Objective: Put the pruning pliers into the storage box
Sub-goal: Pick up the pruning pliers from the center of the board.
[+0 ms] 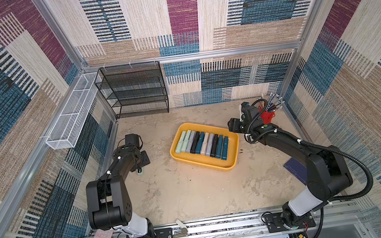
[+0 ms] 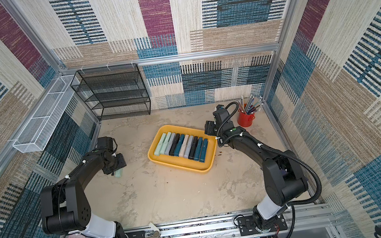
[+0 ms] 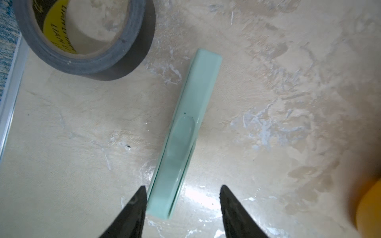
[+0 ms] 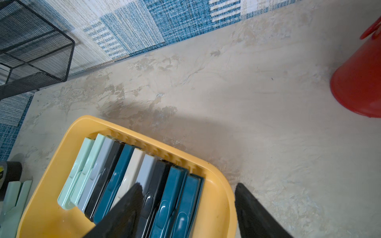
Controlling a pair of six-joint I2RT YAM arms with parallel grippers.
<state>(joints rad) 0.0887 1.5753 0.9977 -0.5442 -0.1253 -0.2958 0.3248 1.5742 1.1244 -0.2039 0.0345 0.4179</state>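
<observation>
The storage box (image 1: 202,164), a shallow yellow tray, sits mid-table with a row of several pruning pliers (image 1: 202,145) in pale green, grey, black, teal and cream standing side by side in it. One more pale green pliers (image 3: 185,127) lies on the table at the left. My left gripper (image 3: 183,197) is open and still a little above its near end, not yet around it. In both top views this pliers (image 2: 119,173) peeks out under that gripper (image 1: 141,167). My right gripper (image 4: 188,185) hangs open and empty over the tray's far right corner (image 4: 223,185), above the teal pliers (image 4: 177,197).
A black tape roll (image 3: 86,37) lies just beyond the loose pliers, near the left wall. A black mesh rack (image 1: 133,89) and a white wire basket (image 1: 73,112) stand at the back left. A red cup of pens (image 1: 267,116) is behind my right wrist. A dark blue sheet (image 1: 295,169) lies at the right.
</observation>
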